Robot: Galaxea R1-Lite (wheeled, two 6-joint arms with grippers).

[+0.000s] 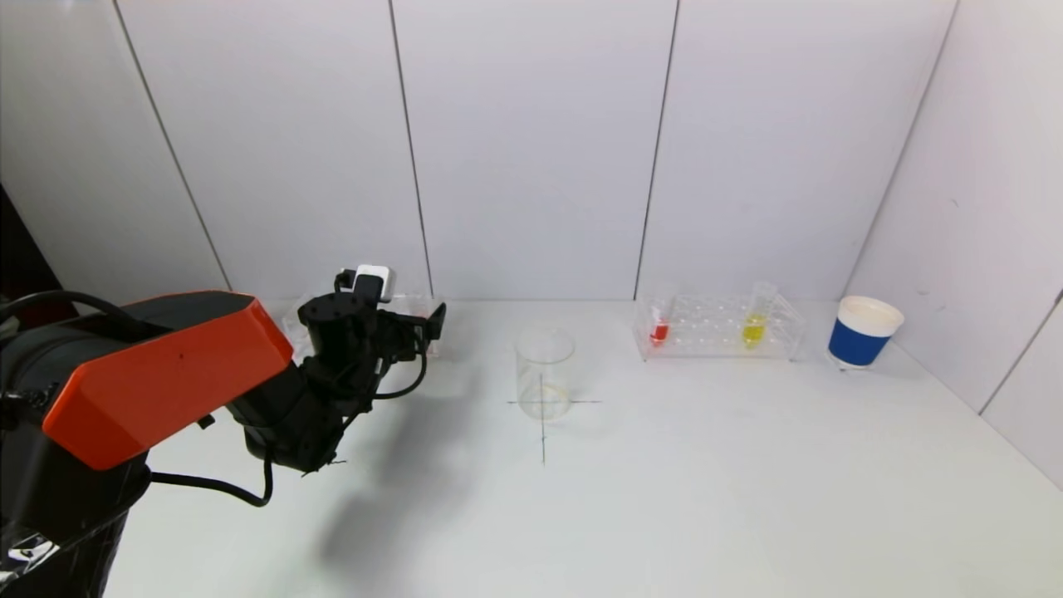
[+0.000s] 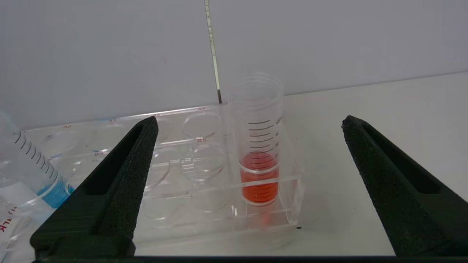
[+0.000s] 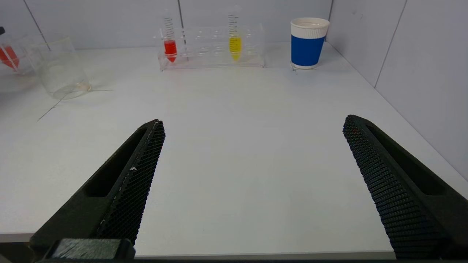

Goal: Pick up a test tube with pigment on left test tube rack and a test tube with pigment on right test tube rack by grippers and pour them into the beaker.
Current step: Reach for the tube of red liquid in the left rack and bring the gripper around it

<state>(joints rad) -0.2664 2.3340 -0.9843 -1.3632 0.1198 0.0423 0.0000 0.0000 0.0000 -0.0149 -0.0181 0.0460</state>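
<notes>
My left gripper (image 1: 433, 319) is open at the left rack (image 1: 411, 302), which it mostly hides in the head view. In the left wrist view the gripper (image 2: 250, 120) is open, and the tube with red pigment (image 2: 259, 171) stands upright between the spread fingers, at the end of the clear rack (image 2: 175, 197), untouched. A tube with blue pigment (image 2: 34, 175) leans at the rack's other end. The empty glass beaker (image 1: 545, 374) stands mid-table. The right rack (image 1: 706, 320) holds a red tube (image 1: 659, 329) and a yellow tube (image 1: 755, 324). My right gripper (image 3: 254, 120) is open and empty above the table's near edge.
A blue and white paper cup (image 1: 862, 332) stands to the right of the right rack, near the side wall. White wall panels close the back and right. A pen cross (image 1: 544, 415) marks the table under the beaker.
</notes>
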